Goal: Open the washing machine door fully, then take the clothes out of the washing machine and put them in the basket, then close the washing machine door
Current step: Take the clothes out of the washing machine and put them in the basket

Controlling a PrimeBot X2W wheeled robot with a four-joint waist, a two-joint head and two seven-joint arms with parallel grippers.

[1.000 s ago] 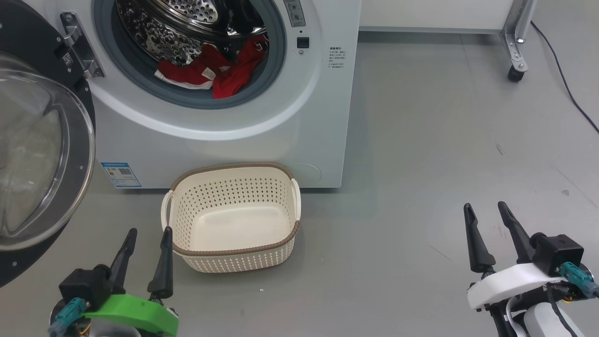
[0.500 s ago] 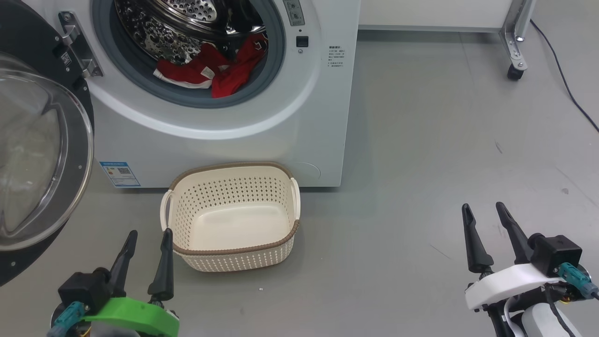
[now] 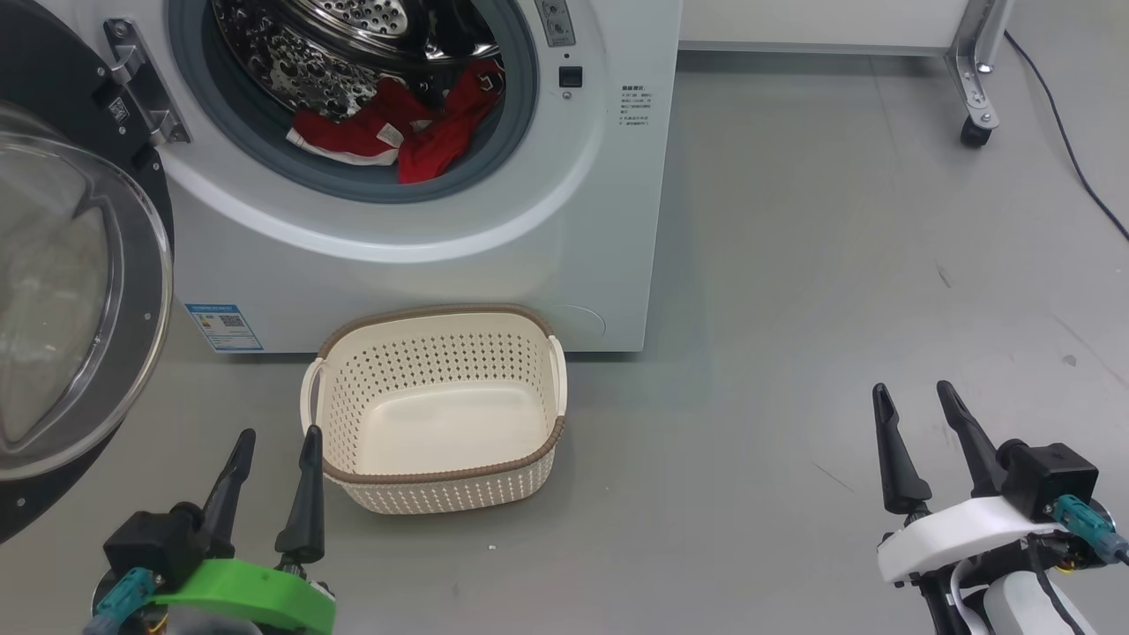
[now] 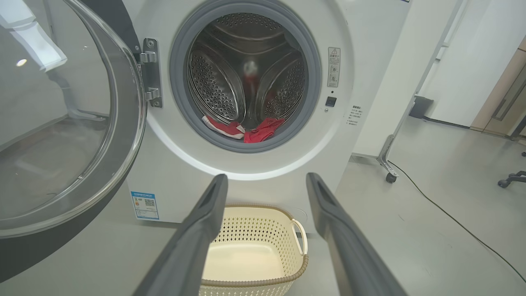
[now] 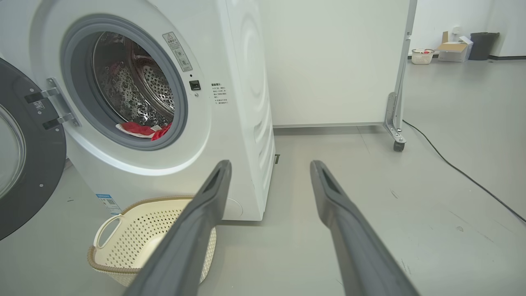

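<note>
Unloading looks next: washing machine door (image 3: 53, 291) open, left hand (image 3: 279, 432) and right hand (image 3: 913, 387) spread empty, clothes (image 3: 423, 145) awaiting a reach.

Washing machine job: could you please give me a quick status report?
Left gripper and right gripper open, holding nothing. Washing machine door swung wide; clothes in the drum, basket bare below it. Nothing in the way.

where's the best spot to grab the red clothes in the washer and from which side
Probably the bunched fold of the clothes nearest the opening, draped onto the grey gasket. Come straight in from the front: the pile lies low at the front lip, and the door stands swung aside.
</note>
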